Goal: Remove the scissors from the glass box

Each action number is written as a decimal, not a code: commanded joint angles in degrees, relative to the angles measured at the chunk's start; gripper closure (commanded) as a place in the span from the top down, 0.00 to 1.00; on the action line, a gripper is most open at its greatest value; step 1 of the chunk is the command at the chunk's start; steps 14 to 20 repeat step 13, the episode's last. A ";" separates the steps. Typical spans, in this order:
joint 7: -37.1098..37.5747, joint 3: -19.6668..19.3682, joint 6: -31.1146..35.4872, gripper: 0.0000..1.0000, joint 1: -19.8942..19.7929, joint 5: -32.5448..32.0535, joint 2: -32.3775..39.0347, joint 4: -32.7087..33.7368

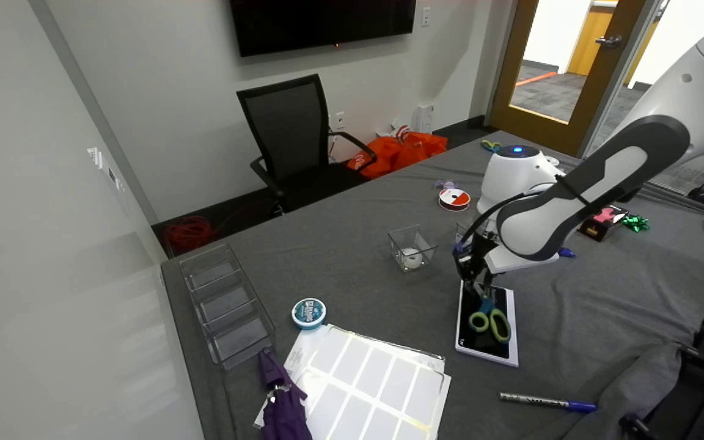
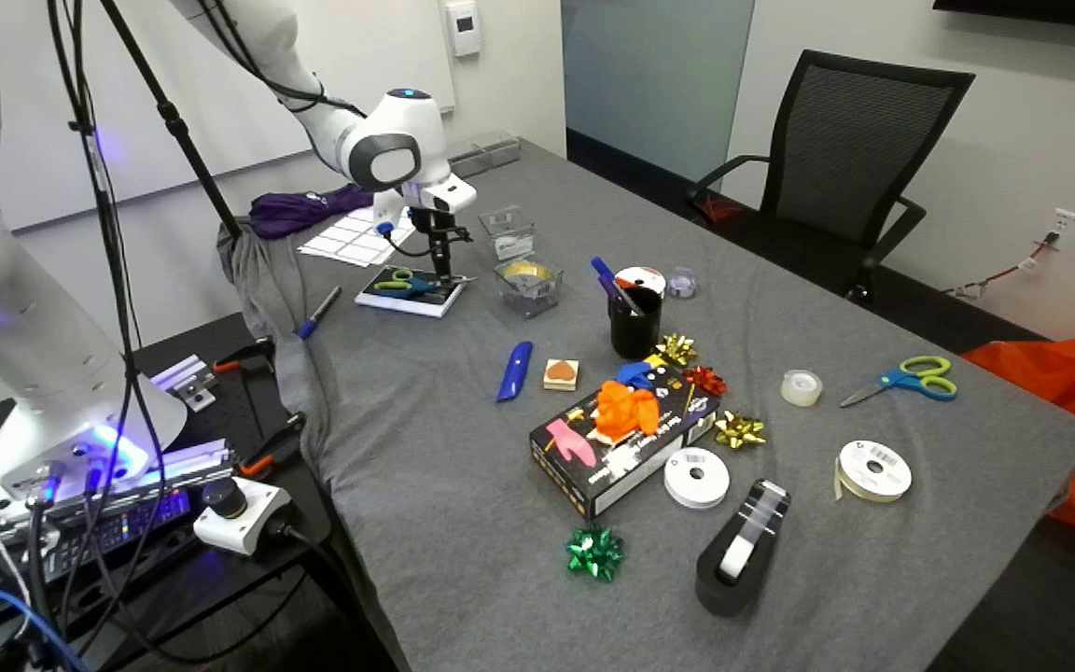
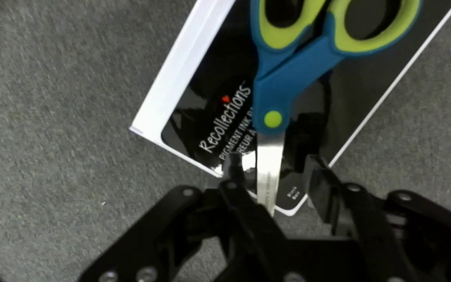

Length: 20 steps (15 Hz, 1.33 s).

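Counter (image 2: 435, 448): arm base (image 2: 62, 401) just off one long edge, chair (image 1: 294, 122) off opp. edge. Tool (image 3: 274, 168) down at one end of ink pad (image 3: 178, 78), jaws parted, nothing gripped. Ink pad lies nearer arm-side edge. Boxes both inboard of it, toward chair-side edge: box A (image 1: 406, 237) w/ white roll (image 1: 412, 259), box B (image 2: 537, 301) w/ gold item (image 2: 526, 271); can't tell which is the task's. No scissors seen in either.

Scissors (image 3: 274, 98) flat on ink pad; blades (image 3: 269, 168) between jaws, gap each side, tip just past ink pad's rim. 2nd pair (image 2: 901, 377) by chair-side edge, nr a corner; prob. not the target.

Status (my read): removal looks done, scissors out of box. Left, prob.: raise tool clear w/o nudging blades. Can't tell if jaws are to close or back off.
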 commanded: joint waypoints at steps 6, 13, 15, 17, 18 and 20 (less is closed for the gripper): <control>0.36 -7.91 7.63 1.00 6.20 -9.56 -4.63 -5.68; 1.12 -10.79 2.40 1.00 8.13 -15.79 -8.87 -4.92; 1.12 -10.79 2.40 1.00 8.13 -15.79 -8.87 -4.92; 1.12 -10.79 2.40 1.00 8.13 -15.79 -8.87 -4.92; 1.12 -10.79 2.40 1.00 8.13 -15.79 -8.87 -4.92; 1.12 -10.79 2.40 1.00 8.13 -15.79 -8.87 -4.92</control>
